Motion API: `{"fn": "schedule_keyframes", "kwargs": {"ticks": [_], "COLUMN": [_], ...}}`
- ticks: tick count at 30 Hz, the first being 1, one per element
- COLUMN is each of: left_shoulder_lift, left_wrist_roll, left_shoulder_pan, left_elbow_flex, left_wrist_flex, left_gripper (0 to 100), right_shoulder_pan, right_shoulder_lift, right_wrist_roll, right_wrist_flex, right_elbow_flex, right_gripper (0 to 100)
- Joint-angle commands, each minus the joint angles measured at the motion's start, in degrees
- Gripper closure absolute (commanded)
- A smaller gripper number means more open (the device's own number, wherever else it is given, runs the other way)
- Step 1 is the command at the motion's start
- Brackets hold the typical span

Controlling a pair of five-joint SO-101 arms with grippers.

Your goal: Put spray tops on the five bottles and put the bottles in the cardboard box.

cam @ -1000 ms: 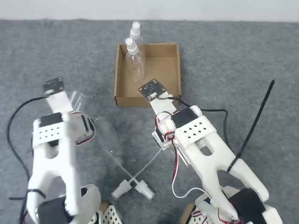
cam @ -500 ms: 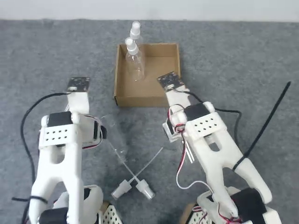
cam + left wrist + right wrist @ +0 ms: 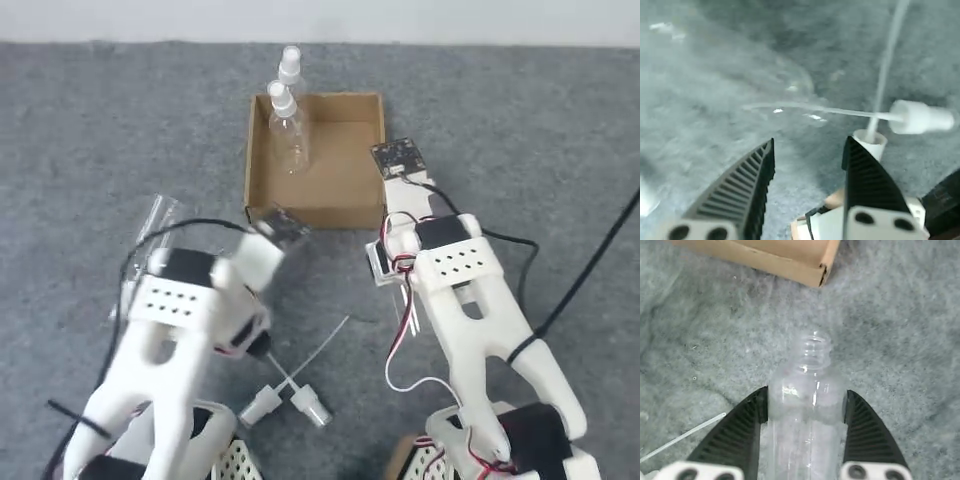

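Right gripper (image 3: 806,397) is clenched on a capless clear bottle (image 3: 810,365), with the cardboard box (image 3: 790,262) corner just ahead. Left gripper (image 3: 810,142) hangs released above 2 spray tops (image 3: 920,116) lying on the grey counter (image 3: 715,75), tubes crossed

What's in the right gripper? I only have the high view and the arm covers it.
Observer: In the right wrist view, the right gripper is shut on a clear bottle, with one finger on each side of its body.
Operator: Spray top on it?
Observer: No. The bottle's threaded neck is bare and open.
Operator: And the left gripper?
Observer: In the left wrist view, the left gripper is open with nothing between its fingers.
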Motion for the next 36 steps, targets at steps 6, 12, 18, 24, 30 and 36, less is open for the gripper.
{"fn": "schedule_keyframes", "kwargs": {"ticks": [6, 12, 18, 24, 30, 36], "left_shoulder_lift": [-2.81, -2.46, -2.46, -2.46, -2.46, -2.46], "left_wrist_roll": [-4.31, -5.27, -5.10, -5.10, -5.10, -5.27], "left_shoulder_pan": [9.32, 12.31, 16.88, 23.12, 26.20, 26.20], "left_elbow_flex": [5.41, 6.11, 10.33, 10.77, 10.86, 10.95], "left_wrist_flex": [-4.40, -4.75, -9.76, -10.20, -10.29, -10.29], "left_gripper": [80, 80, 80, 80, 80, 80], "right_shoulder_pan": [0.84, 0.84, 0.84, 0.84, 0.92, 0.92], "right_shoulder_lift": [-3.03, -3.03, -3.03, -3.03, -3.03, -3.03], "right_wrist_roll": [-0.70, -0.70, -0.70, -0.62, -0.62, -0.62], "right_wrist_flex": [-1.80, -1.98, -1.98, -1.98, -1.98, -1.98], "right_elbow_flex": [-3.60, -3.52, -3.52, -3.52, -3.52, -3.52], "right_gripper": [90.2, 90.2, 90.2, 90.2, 90.2, 90.2]}}
